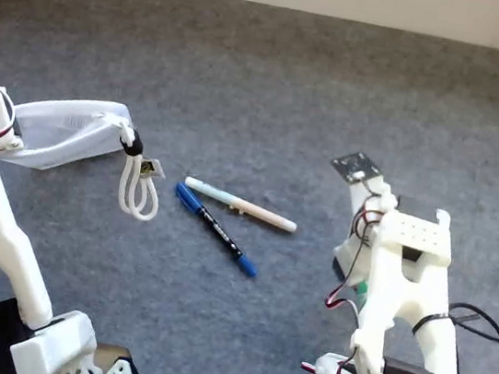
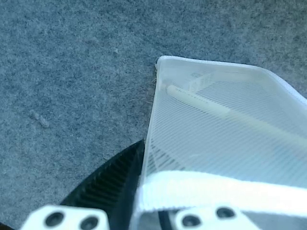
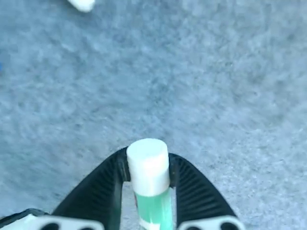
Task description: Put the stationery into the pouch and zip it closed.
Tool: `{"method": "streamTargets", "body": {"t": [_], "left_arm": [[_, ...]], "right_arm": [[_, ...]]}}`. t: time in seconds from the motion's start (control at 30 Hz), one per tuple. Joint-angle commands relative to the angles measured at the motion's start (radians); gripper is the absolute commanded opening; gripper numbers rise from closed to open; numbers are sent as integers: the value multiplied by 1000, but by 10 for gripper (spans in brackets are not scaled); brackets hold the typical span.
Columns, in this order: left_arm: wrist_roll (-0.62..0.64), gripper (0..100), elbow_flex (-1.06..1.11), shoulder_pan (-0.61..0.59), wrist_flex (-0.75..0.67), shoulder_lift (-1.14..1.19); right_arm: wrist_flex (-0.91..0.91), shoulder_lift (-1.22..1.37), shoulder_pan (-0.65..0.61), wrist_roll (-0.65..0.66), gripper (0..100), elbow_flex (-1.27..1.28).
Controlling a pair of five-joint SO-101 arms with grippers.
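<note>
At 9 o'clock the mesh pouch [image 1: 72, 129] is pinched by the left gripper [image 1: 13, 137], apparently steadied for filling; at 4 o'clock a green-white marker [image 3: 151, 201] is clamped by the right gripper [image 3: 147, 160].

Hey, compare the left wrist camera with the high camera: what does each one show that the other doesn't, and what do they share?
From the left wrist: a pale stick lying inside the mesh pouch, and the left gripper clamped on one end of the pouch. From above: a blue pen and a pastel pen lying on the carpet, the pouch's white cord loop, and the right arm. In both: the pouch and the grey carpet.
</note>
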Motion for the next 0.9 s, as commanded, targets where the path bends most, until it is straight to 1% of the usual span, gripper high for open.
{"method": "streamTargets", "body": {"t": [0.0, 0.4, 0.57, 0.67, 0.87], "left_arm": [[-3, 7, 12, -13, -17, 13], [-3, 6, 13, -13, -17, 12], [-3, 7, 13, -13, -17, 7], [-3, 7, 13, -13, -17, 5], [-3, 7, 12, -13, 3, 5]], "right_arm": [[68, -51, -47, -58, 5, -113], [82, -51, -163, -296, 5, -229], [159, -53, -265, -442, 5, -332], [186, -53, -315, -493, 5, -369], [186, -56, -367, -560, 5, -395]]}}
